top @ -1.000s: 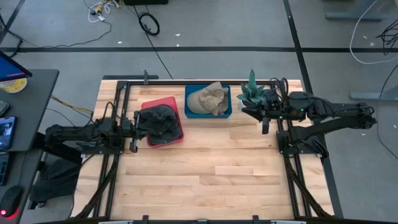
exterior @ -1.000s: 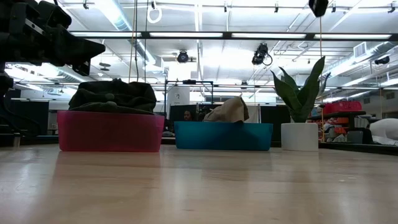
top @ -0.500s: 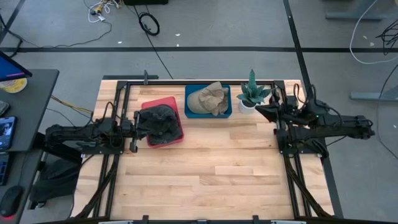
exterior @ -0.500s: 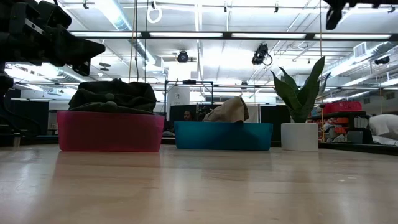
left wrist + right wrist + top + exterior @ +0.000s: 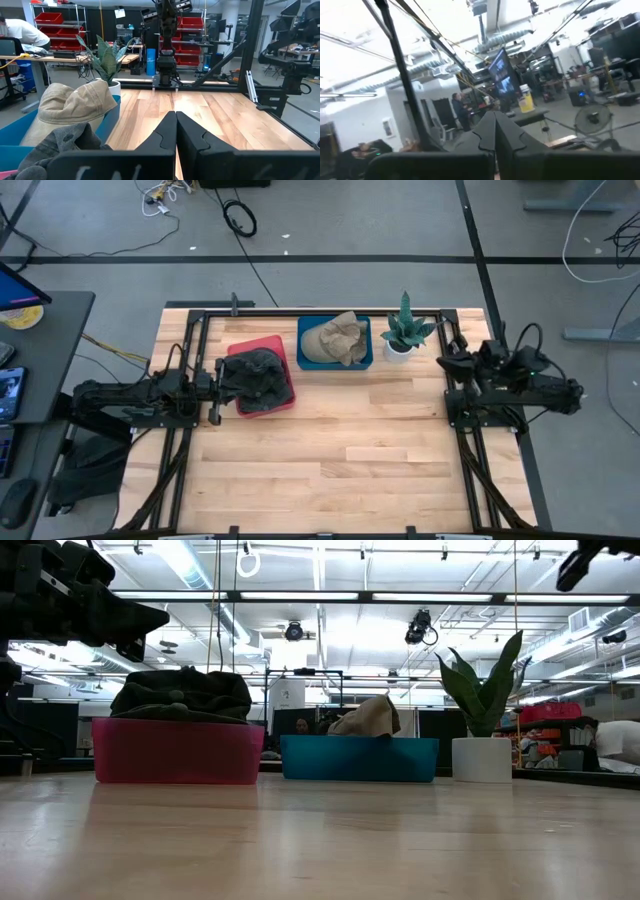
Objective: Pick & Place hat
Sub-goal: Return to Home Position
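The black caps [image 5: 262, 377] are heaped in the red bin [image 5: 268, 340], left of centre in the high view. The left gripper [image 5: 218, 380], hard to separate from the dark cloth at the bin's left edge, is seen pressed closed and empty. The right gripper [image 5: 443, 361], at centre right, appears likewise closed; it is cut off at the low view's upper right.

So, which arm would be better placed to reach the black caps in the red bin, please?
Left, probably: the left gripper sits beside the red bin holding the black caps; the right gripper is at the table's right edge, beyond the blue bin and plant.
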Robot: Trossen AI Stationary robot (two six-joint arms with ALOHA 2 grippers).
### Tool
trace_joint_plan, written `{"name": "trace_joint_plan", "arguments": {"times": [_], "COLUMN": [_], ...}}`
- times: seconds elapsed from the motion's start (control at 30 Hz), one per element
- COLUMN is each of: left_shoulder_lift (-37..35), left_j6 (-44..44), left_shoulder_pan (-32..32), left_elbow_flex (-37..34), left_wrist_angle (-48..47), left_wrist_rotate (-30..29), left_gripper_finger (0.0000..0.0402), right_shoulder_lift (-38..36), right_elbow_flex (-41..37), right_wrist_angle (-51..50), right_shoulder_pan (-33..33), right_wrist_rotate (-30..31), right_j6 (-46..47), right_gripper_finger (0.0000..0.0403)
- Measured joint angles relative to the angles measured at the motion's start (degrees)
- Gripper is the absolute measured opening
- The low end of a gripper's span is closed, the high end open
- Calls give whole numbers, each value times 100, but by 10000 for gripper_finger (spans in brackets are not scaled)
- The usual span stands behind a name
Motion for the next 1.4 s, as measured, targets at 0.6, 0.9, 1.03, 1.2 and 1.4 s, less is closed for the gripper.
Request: {"name": "trace_joint_plan", "arguments": {"times": [0.6,0.9,1.03,1.2,1.4], "left_shoulder_lift": [0,0,0,0,-1], "left_j6": [-2,-2,-2,-2,-3], "left_shoulder_pan": [-2,0,-2,-2,-1], "left_elbow_flex": [0,-2,-1,-2,-1], "left_wrist_angle": [-15,-10,-10,-10,-9], "left_wrist_rotate": [1,1,1,1,1], "left_gripper_finger": [3,3,3,3,3], "right_shoulder_lift": [-129,-131,-133,-133,-133], "right_elbow_flex": [-1324,-1580,-1580,-1580,-1996], "right_wrist_angle": [1969,2415,2195,1749,2226], "right_shoulder_pan": [4,7,7,7,7], "right_wrist_rotate": [-730,-1180,-1536,-1588,-1401], "right_j6": [808,909,1007,820,1013], "right_gripper_finger": [0,0,0,0,0]}}
